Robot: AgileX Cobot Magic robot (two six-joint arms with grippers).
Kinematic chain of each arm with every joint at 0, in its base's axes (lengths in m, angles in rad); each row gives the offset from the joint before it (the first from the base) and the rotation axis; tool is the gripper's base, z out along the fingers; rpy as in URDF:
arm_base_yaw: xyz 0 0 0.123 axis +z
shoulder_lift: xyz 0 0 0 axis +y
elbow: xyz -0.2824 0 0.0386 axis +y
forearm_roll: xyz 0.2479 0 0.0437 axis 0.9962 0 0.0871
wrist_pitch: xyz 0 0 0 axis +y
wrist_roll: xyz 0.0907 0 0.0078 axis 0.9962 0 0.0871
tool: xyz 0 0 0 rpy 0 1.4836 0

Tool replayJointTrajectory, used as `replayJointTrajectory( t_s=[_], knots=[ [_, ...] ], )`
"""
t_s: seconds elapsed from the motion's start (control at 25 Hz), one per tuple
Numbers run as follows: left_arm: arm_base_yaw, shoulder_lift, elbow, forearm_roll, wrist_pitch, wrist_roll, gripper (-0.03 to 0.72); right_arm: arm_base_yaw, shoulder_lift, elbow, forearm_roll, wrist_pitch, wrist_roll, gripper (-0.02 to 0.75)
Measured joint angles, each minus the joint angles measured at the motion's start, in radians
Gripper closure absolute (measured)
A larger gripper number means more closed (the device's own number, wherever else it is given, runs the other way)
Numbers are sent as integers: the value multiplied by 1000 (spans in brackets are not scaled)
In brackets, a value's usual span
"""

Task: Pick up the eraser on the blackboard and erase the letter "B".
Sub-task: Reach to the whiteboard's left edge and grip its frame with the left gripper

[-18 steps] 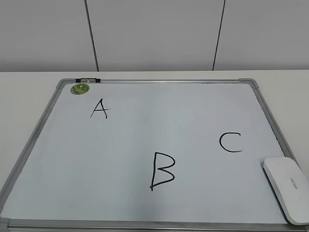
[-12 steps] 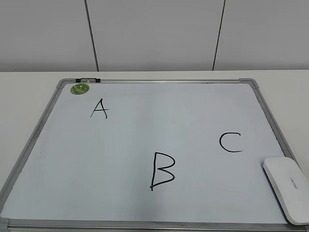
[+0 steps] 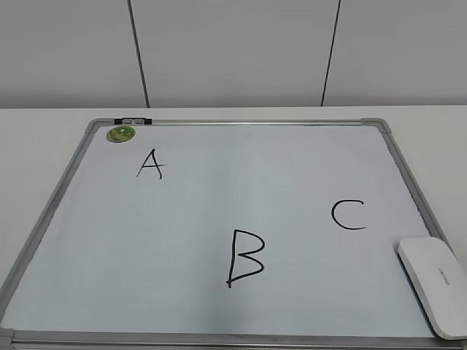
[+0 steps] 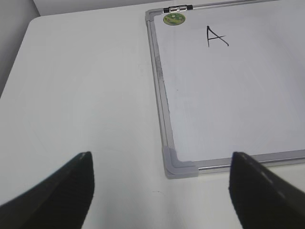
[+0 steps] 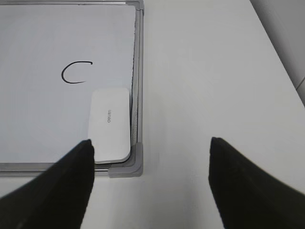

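Note:
The blackboard [image 3: 241, 146] is a white board with a silver frame, lying flat on the table. The black letter "B" [image 3: 244, 268] is drawn near its front middle. The white eraser [image 3: 436, 284] lies at the board's front right corner; it also shows in the right wrist view [image 5: 111, 124], just ahead of the left finger. My right gripper [image 5: 150, 176] is open and empty, above the table just off that corner. My left gripper [image 4: 162, 191] is open and empty, near the board's front left corner [image 4: 178, 164]. Neither gripper shows in the exterior view.
Black letters "A" [image 3: 149, 165] and "C" [image 3: 348, 214] are on the board. A round green magnet [image 3: 121, 134] sits at its far left corner. White table [image 4: 86, 95] surrounds the board; a grey panelled wall stands behind.

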Motion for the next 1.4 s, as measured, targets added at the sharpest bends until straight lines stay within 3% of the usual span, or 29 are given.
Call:
replayJointTrajectory(
  t_s=[0.52, 1.0, 1.4],
  knots=[
    [0, 128, -69, 0, -7, 0, 41, 0, 0, 0, 0, 0, 0, 164],
    [0, 627, -219, 0, -241, 0, 54, 0, 0, 0, 0, 0, 0, 164],
    [0, 1107, -457, -33, -208, -2, 73, 0, 0, 0, 0, 0, 0, 164]
  ],
)
